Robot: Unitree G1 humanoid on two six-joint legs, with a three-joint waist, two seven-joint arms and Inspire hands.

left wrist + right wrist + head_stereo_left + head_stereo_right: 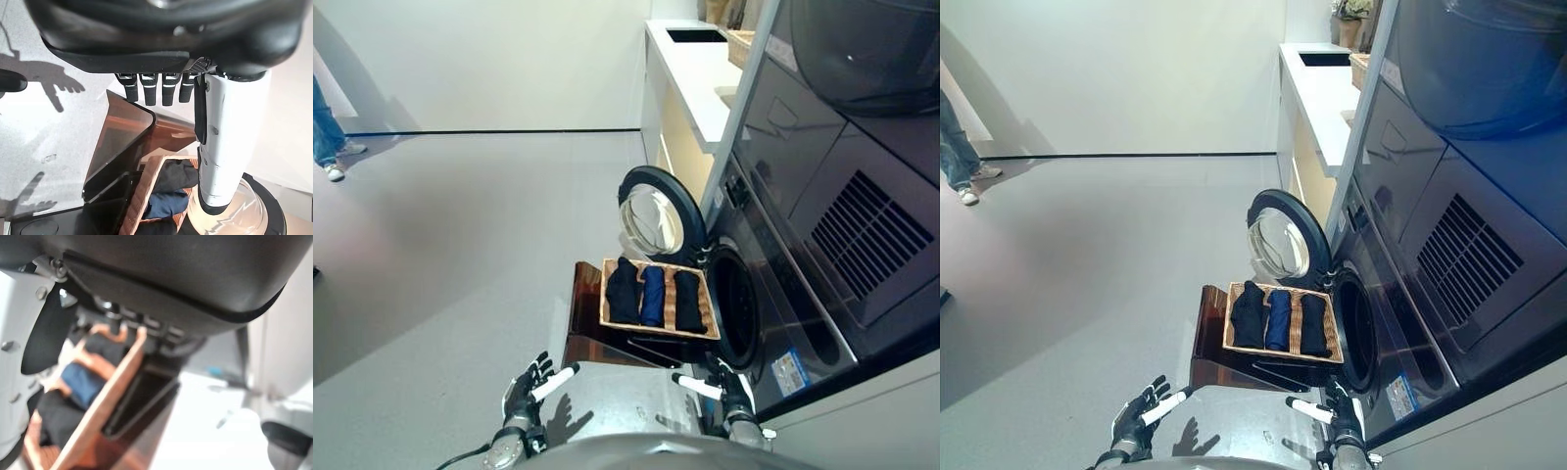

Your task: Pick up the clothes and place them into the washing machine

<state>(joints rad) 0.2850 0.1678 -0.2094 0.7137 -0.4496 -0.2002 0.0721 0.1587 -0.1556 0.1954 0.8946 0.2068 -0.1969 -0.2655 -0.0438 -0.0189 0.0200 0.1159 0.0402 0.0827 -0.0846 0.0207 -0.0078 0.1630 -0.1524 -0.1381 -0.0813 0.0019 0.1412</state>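
Note:
A shallow wicker basket (606, 296) rests on a low dark brown box (584, 323) beside the washing machine (773, 323). In it lie folded clothes: a black one (624, 291), a blue one (652, 295) and another black one (687, 301). The machine's round door (651, 217) stands open, showing the dark drum opening (736, 305). My left hand (530, 385) and right hand (722, 388) are open and empty, low in front of the box, short of the basket. The basket and clothes also show in the left wrist view (168, 178) and the right wrist view (78, 384).
A white counter (695, 69) runs along the wall beyond the machine. A second appliance (862, 59) is stacked above the washer. A person's legs (327, 132) stand at the far left on the grey floor (460, 245).

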